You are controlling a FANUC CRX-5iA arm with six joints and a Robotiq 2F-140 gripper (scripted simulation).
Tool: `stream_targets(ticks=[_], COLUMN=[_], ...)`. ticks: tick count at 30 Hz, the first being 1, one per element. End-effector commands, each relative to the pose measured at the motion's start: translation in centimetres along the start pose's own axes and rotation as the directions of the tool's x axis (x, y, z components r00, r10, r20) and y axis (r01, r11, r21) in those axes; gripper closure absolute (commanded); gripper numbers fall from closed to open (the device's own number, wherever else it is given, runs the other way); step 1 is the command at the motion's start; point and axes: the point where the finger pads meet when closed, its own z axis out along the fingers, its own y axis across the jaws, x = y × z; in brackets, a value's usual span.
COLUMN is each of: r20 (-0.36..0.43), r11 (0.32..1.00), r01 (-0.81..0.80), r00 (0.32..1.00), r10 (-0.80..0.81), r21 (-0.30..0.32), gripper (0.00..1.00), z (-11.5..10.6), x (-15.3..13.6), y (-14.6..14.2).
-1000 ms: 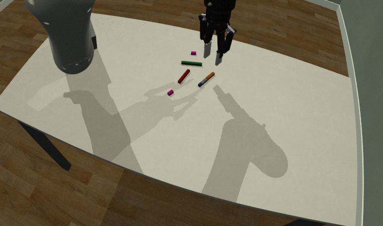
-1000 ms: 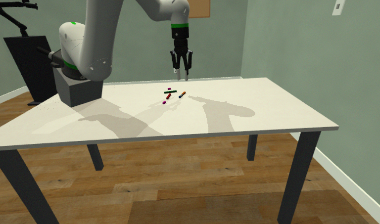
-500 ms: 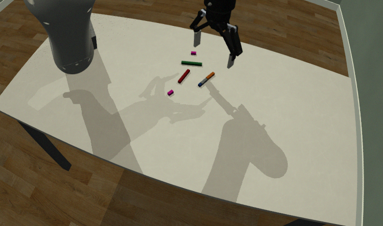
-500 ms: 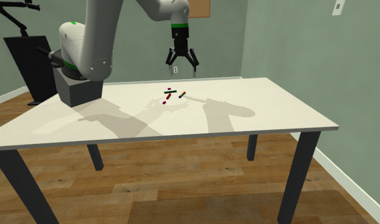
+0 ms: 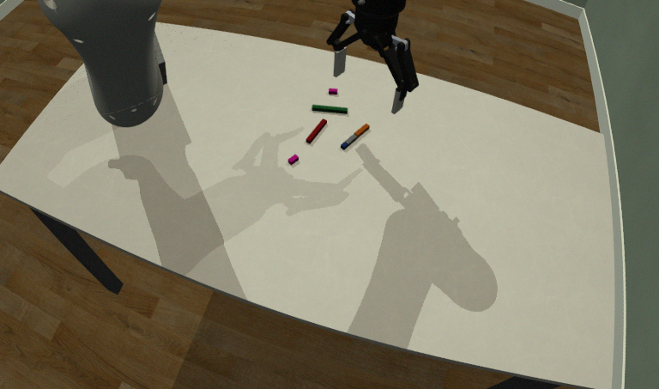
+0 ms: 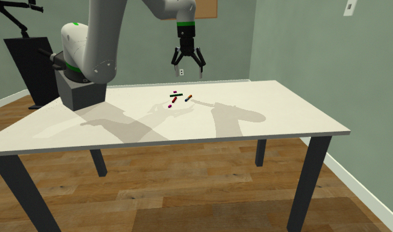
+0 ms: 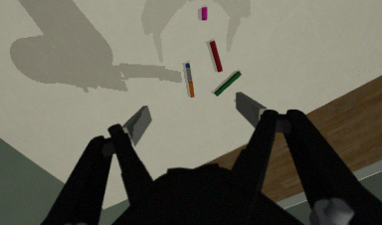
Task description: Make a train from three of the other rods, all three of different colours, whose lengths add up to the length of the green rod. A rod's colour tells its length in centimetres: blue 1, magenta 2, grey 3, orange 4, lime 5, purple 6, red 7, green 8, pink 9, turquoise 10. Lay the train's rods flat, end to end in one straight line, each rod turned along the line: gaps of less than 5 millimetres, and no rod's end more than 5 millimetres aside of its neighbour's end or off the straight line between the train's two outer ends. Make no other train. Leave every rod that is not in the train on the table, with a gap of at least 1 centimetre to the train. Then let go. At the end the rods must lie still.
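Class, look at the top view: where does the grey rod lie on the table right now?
In the top view the grey rod lies right of the red rod, sandwiched end to end between the blue rod and the orange rod.

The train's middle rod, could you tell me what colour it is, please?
Grey, between blue and orange; the top view shows it best.
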Motion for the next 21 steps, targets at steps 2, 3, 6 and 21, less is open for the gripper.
stream_targets(ticks=[2,3,6,21], r20=[0.0,0.0,0.0,0.0], r11=[1.0,1.0,1.0,1.0], r01=[0.0,0.0,0.0,0.0], r00=[1.0,1.0,1.0,1.0], r10=[0.0,0.0,0.0,0.0], r21=[0.0,0.0,0.0,0.0], gripper=[0.0,0.0,0.0,0.0], z=[-1.7,-2.2,-3.1,-6.4], x=[0.0,0.0,0.0,0.0], y=[0.0,0.0,0.0,0.0])
